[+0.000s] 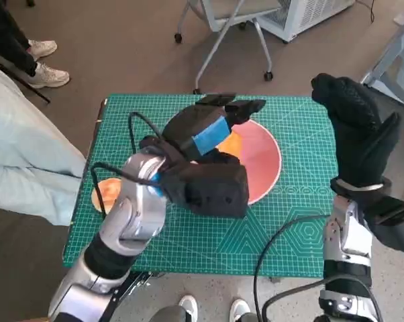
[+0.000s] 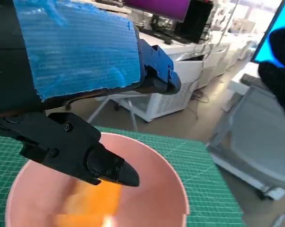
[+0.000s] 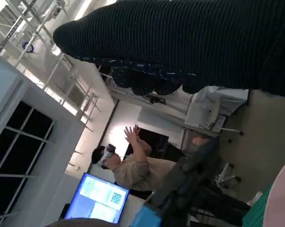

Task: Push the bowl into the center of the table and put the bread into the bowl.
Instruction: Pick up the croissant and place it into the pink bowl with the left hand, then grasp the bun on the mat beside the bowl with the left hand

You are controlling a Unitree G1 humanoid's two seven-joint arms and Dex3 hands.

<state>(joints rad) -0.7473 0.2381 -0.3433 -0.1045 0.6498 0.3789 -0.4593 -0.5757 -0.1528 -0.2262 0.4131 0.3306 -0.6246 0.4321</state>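
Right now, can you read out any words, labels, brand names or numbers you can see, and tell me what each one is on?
No text can be read in any view.
Green cutting mat: printed grid lines and patterns, any markings too small to read.
Blue screen in the right wrist view: pale panels with what looks like a code square, too blurred to read.
Blue tape on the left hand: no print.
Pink bowl: no label.

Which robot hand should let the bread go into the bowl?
The left robot hand. It hangs right over the pink bowl, with the orange bread just under its fingers. The right robot hand is raised off by the table's edge.
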